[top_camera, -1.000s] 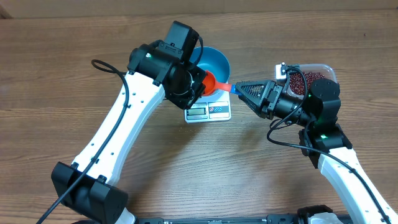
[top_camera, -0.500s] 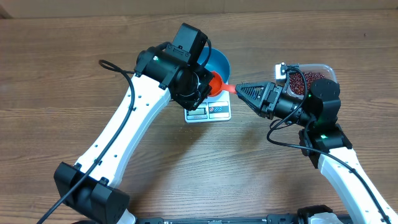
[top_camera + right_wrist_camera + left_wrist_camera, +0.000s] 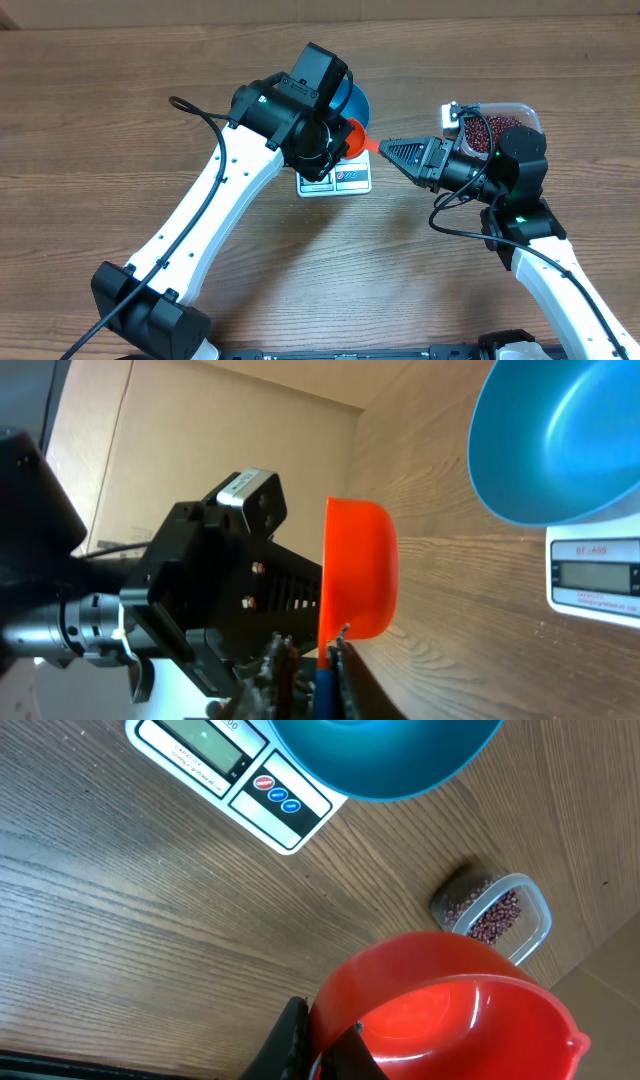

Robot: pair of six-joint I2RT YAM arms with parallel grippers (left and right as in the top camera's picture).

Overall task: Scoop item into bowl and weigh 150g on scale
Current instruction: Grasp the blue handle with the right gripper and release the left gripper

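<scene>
1. Done, as far as can be judged: the blue bowl sits on the white scale, its rim overhanging the scale's back and leaving the display and buttons uncovered; the readout is too small to read
2. Not done: what shows of the bowl's inside in the right wrist view is bare blue; the red scoop looks empty; the beans all lie in the clear tub, so every bit of scooping and weighing is left
3. The scoop hangs in the air with its cup over the edge of the bowl and the scale; the left jaws are clenched on the scoop at its cup end; the right jaws have the blue handle between them and look clenched on it, so both arms hold the one tool, which reads as a handover
4. Room: the left arm hangs its wrist over the bowl and hides most of it from overhead, so that space is crowded; the two wrists are near each other across the scoop
5. The tub lies at the far right of the desk, just beside the right arm's wrist, well apart from the scale; the way from scoop to tub runs back past that wrist
6. The desk's left half and near side are open wood; its far edge lies well behind the bowl
</scene>
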